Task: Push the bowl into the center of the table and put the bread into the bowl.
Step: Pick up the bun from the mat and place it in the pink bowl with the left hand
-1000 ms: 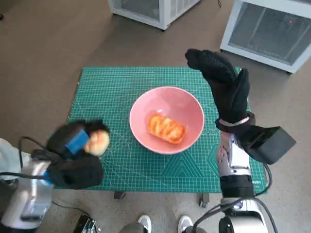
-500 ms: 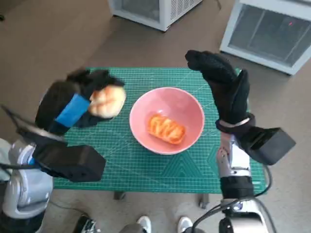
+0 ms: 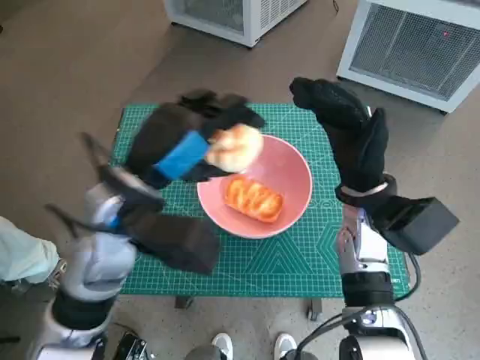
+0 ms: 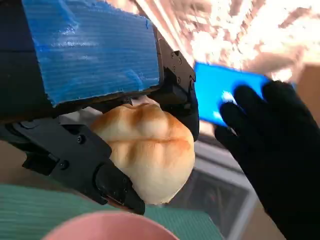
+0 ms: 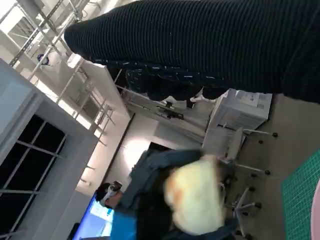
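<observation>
A pink bowl (image 3: pixel 296 182) sits near the middle of the green mat (image 3: pixel 300 255) with a glazed orange-striped pastry (image 3: pixel 254 199) inside it. My left hand (image 3: pixel 184 142) holds a pale round bread roll (image 3: pixel 235 147) above the bowl's left rim. The left wrist view shows the roll (image 4: pixel 150 150) gripped between the black fingers (image 4: pixel 112 185), with the bowl's rim (image 4: pixel 105 225) just beneath. My right hand (image 3: pixel 346 131) is raised beside the bowl's right side, fingers apart and holding nothing. In the right wrist view the roll (image 5: pixel 192 200) appears blurred beyond the glove (image 5: pixel 210 45).
White cabinets with grilles (image 3: pixel 420 45) stand on the floor behind the table. The mat's front edge (image 3: pixel 247 285) lies close to my body. A pair of white shoes (image 3: pixel 251 346) shows below the table.
My left hand has lifted the roll from the mat's left front and carried it rightward to just over the bowl's left rim. The right hand has stayed in place.
</observation>
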